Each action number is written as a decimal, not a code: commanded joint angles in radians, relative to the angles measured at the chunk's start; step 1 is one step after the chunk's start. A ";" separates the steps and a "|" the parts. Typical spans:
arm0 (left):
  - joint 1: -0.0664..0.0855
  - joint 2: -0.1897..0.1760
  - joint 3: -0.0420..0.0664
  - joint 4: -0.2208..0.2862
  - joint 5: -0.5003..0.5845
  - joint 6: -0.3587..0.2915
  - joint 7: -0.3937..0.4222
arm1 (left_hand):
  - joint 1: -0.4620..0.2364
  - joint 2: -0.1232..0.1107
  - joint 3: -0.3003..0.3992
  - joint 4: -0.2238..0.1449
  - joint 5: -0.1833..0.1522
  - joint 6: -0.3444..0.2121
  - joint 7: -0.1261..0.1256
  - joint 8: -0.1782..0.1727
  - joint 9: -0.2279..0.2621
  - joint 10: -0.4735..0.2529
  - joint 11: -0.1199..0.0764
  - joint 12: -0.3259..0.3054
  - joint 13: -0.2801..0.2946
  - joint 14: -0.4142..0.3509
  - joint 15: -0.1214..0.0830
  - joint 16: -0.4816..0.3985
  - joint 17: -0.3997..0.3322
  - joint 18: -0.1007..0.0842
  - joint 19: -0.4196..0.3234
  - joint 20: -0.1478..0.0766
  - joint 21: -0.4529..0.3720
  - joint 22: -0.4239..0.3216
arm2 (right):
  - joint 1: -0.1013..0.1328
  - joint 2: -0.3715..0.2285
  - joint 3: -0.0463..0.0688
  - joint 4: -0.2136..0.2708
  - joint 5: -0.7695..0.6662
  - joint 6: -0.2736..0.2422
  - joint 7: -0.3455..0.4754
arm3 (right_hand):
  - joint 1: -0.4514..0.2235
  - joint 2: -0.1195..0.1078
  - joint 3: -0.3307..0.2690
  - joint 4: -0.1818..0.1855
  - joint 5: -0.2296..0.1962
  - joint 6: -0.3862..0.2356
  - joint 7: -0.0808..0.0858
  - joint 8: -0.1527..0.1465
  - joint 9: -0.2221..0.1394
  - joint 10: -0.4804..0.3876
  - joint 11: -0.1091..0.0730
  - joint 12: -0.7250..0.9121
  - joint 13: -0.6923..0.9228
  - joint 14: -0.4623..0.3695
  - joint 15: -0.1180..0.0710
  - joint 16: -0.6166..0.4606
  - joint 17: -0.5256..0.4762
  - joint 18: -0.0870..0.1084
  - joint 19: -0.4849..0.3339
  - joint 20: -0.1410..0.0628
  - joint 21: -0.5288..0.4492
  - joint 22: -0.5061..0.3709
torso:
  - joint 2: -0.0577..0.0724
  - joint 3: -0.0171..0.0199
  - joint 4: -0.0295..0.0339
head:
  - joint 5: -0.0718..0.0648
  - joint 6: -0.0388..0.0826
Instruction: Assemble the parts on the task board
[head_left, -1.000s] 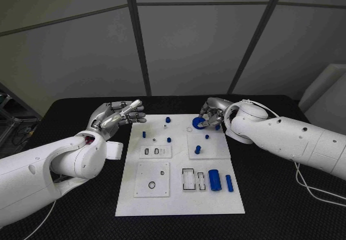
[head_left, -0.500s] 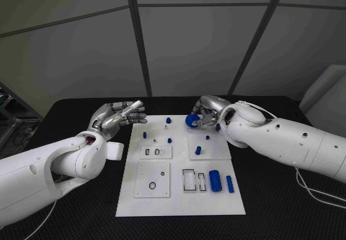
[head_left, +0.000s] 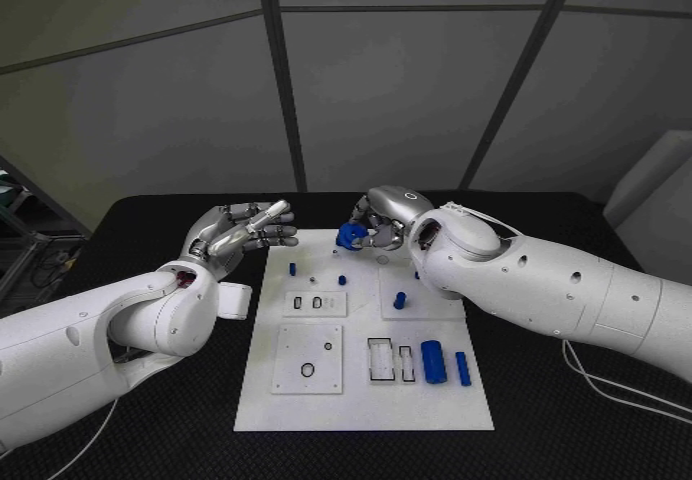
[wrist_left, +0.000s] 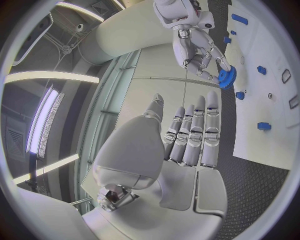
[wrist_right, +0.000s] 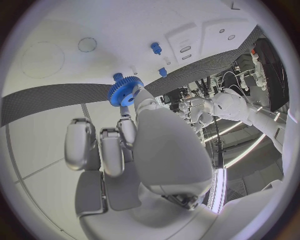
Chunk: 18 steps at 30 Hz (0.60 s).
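Observation:
My right hand (head_left: 378, 218) holds a blue gear (head_left: 351, 236) in its fingertips above the far edge of the white task board (head_left: 361, 390); the right wrist view shows the gear (wrist_right: 125, 92) at the fingertips, and the left wrist view shows it (wrist_left: 226, 77) in the same hand (wrist_left: 199, 55). My left hand (head_left: 242, 232) hovers off the board's far left corner with fingers extended together, holding nothing, seen again as my left hand (wrist_left: 187, 137). Small blue pegs (head_left: 342, 280) stand on the board's far half. Two blue cylinders (head_left: 433, 361) lie at its near right.
Square sub-plates sit on the board, one with slots (head_left: 313, 302) and one with a ring outline (head_left: 307, 357). A rectangular recess (head_left: 378, 358) lies beside the cylinders. Black table (head_left: 577, 420) surrounds the board. Metal shelving (head_left: 29, 250) stands at the left.
My right hand has carried the blue gear leftward along the board's far edge, towards the left hand. The left hand has stayed where it was.

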 joint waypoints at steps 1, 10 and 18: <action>0.002 0.002 0.001 0.000 -0.006 0.014 0.003 | 0.000 0.007 0.001 -0.004 0.000 0.001 0.001 -0.005 0.000 0.000 0.000 -0.005 0.000 0.001 0.004 -0.005 0.001 -0.020 -0.007 0.001 0.004 0.002 | 0.002 0.026 0.000 -0.024 -0.040 -0.020 0.008 | 0.007 0.014 0.010 0.000 0.002 0.030 -0.020 -0.002 0.011 0.002 0.001 -0.003 -0.005 0.079 -0.007 0.005 0.133 -0.009 0.008 -0.001 0.005 0.001 | 0.001 0.0003 -0.0006 | 0.002 -0.003; 0.002 0.004 0.001 -0.001 -0.006 0.015 0.002 | 0.000 0.007 0.001 -0.004 0.000 0.001 0.001 -0.005 0.000 0.000 0.000 -0.005 0.000 0.001 0.004 -0.005 0.001 -0.020 -0.007 0.001 0.004 0.002 | 0.001 0.087 0.000 -0.073 -0.045 0.010 0.007 | 0.003 0.012 0.012 0.000 -0.001 0.028 -0.018 -0.006 0.010 -0.001 0.002 -0.006 -0.007 0.079 -0.006 0.005 0.134 -0.009 0.007 -0.001 0.004 0.000 | 0.000 0.0001 -0.0011 | 0.007 -0.007; 0.002 0.006 0.001 -0.002 -0.006 0.015 0.002 | 0.001 0.008 0.001 -0.006 0.000 0.000 0.002 -0.006 0.000 0.000 0.001 -0.007 0.000 0.000 0.004 -0.006 0.002 -0.020 -0.007 0.001 0.005 0.002 | -0.002 0.116 -0.006 -0.102 -0.047 0.040 0.005 | -0.001 0.010 0.015 0.000 -0.005 0.026 -0.017 -0.009 0.009 -0.003 0.003 -0.007 -0.008 0.079 -0.005 0.004 0.132 -0.008 0.005 -0.001 0.003 -0.001 | 0.000 0.0020 -0.0028 | 0.011 -0.010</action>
